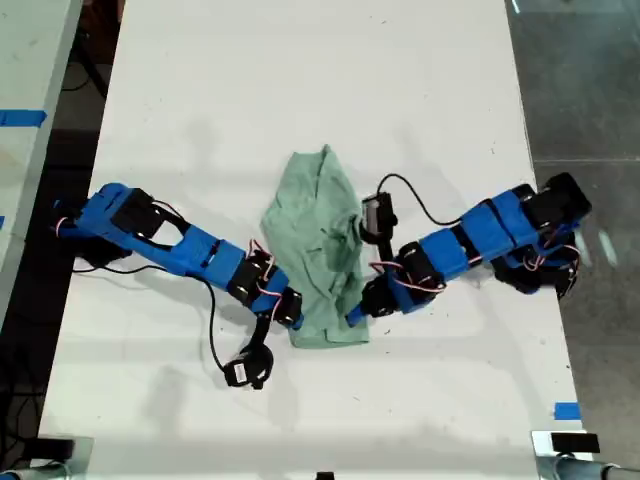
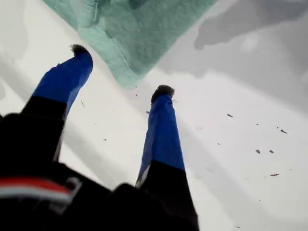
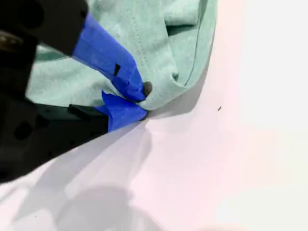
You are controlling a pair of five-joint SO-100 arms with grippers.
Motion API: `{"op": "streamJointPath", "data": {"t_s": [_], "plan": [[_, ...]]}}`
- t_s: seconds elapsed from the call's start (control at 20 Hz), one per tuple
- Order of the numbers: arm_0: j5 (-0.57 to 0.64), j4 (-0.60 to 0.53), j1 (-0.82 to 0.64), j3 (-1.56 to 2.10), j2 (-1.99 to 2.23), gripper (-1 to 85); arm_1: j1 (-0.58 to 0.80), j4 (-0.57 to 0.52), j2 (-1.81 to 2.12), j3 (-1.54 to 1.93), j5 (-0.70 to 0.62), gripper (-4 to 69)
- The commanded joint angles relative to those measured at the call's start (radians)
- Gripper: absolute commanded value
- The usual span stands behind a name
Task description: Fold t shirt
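Two blue arms met over the white table (image 1: 300, 90), where the wrinkled mint-green cloth t shirt (image 1: 318, 245) lay bunched at centre. My first gripper (image 2: 120, 72) hovered spread beside a corner — my second gripper (image 3: 139, 98) pinched the hem.

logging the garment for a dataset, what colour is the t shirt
Pale mint green, plain with no pattern: the t shirt shows best in the exterior view.
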Motion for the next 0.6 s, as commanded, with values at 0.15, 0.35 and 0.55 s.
{"op": "streamJointPath", "data": {"t_s": [0.15, 0.35, 0.55], "plan": [[0.006, 0.015, 0.02, -0.017, 0.054, -0.1, -0.012, -0.12, -0.054, 0.0, 0.018, 25.9], [0.012, 0.031, 0.021, -0.017, 0.058, -0.1, -0.005, -0.186, -0.15, -0.008, 0.005, 19.4], [0.011, 0.057, 0.025, -0.017, 0.066, -0.1, -0.012, -0.224, -0.224, -0.017, 0.003, 0.8]]}}
